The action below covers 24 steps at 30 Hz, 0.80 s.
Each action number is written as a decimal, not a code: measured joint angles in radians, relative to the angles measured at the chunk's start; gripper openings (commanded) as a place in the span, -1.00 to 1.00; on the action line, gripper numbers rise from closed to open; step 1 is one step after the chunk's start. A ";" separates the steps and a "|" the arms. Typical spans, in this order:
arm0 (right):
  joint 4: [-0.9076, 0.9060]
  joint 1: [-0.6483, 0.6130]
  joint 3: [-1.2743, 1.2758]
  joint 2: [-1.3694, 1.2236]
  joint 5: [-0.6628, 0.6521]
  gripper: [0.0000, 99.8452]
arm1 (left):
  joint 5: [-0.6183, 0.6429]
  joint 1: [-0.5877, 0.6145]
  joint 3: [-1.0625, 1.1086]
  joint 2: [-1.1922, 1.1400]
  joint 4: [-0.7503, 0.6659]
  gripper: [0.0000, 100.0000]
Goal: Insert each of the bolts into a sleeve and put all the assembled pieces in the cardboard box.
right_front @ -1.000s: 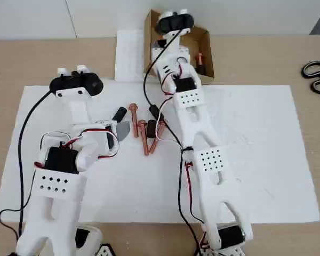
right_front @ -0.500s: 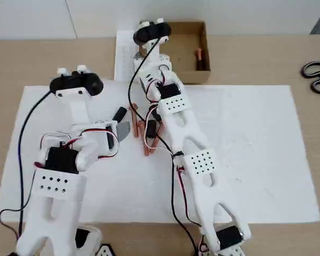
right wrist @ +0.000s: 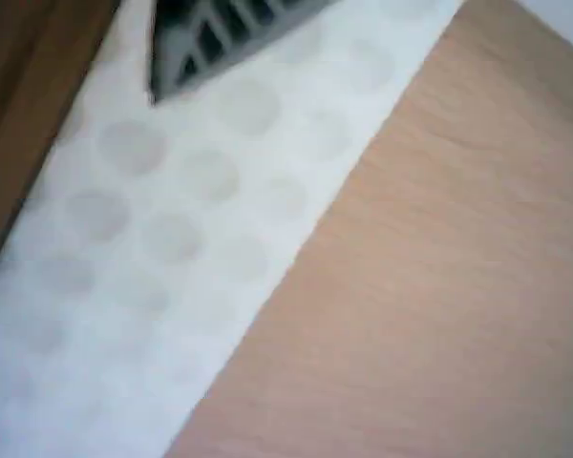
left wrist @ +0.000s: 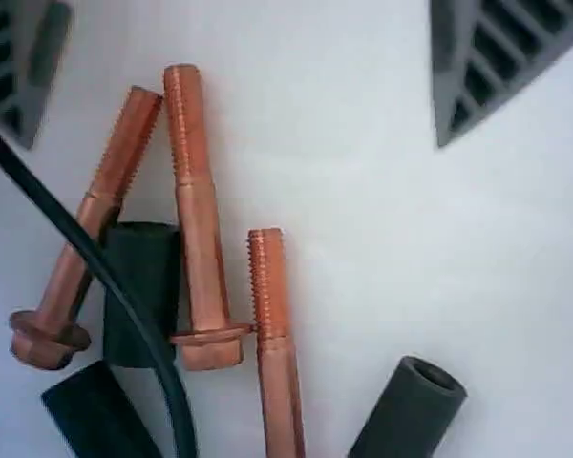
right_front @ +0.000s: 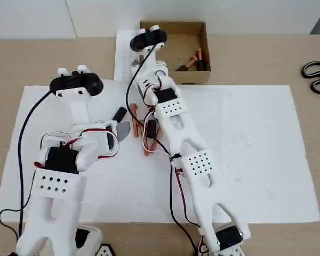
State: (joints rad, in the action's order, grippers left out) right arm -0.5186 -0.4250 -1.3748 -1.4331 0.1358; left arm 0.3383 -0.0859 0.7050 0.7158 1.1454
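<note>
two jaws of the left claw (right_front: 122, 121) stand apart, empty, over three copper bolts (left wrist: 199, 219) lying close together on the white foam sheet (right_front: 256, 138), with black sleeves (left wrist: 141, 291) among them. whether the right claw (right_front: 137, 60) is clenched cannot be told; it hangs beside the cardboard box (right_front: 205, 53), where assembled pieces (right_front: 194, 58) lie. the bolts look stiff, light and apt to roll, so best pinched mid-shank.

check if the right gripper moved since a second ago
Yes. In the high view the right gripper has swung left, off the cardboard box it was over. It is now beside the box's left wall, over the white strip.
</note>
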 measured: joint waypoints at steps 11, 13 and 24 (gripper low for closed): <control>-0.041 0.002 -0.002 0.002 0.000 -0.96 | 0.000 0.000 0.000 0.000 0.000 -0.49; -0.041 0.002 -0.002 0.002 -0.015 -0.97 | 0.000 0.000 0.000 0.000 0.000 -0.49; -0.043 0.003 -0.002 0.002 -0.044 -0.99 | 0.000 0.000 0.000 0.000 0.000 -0.49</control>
State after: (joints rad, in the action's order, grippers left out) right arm -0.5616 -0.4219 -1.3763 -1.4316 0.0913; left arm 0.3383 -0.0859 0.7050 0.7158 1.1454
